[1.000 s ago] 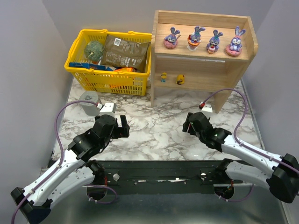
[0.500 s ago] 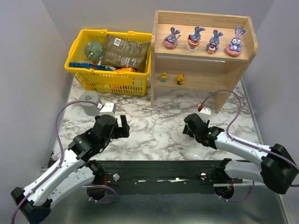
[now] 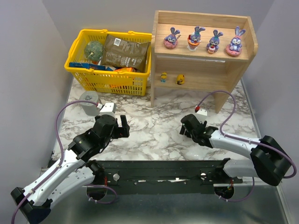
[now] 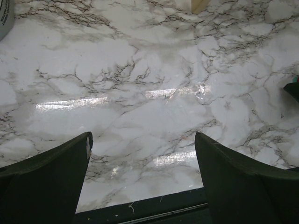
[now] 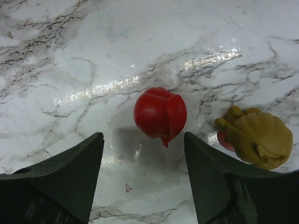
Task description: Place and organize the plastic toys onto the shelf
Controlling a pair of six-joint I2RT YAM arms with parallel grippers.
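Observation:
The wooden shelf (image 3: 204,70) stands at the back right. Four purple-blue bunnies (image 3: 202,40) stand in a row on its top tier. Two tiny yellow toys (image 3: 172,78) sit on its lower tier. In the right wrist view a red toy (image 5: 160,113) lies on the marble just ahead of my open right gripper (image 5: 144,149), between the lines of its fingers. A yellow-tan toy (image 5: 256,138) with a red base lies to its right. My right gripper (image 3: 185,128) is low over the table centre and hides both toys in the top view. My left gripper (image 3: 122,127) is open and empty over bare marble (image 4: 142,140).
A yellow basket (image 3: 110,60) with packets and a green ball stands at the back left, next to the shelf. A grey cup (image 3: 88,101) stands near the left arm. The black base plate (image 3: 159,170) runs along the near edge.
My right gripper has come down close to the table, staying open. The left arm has not moved.

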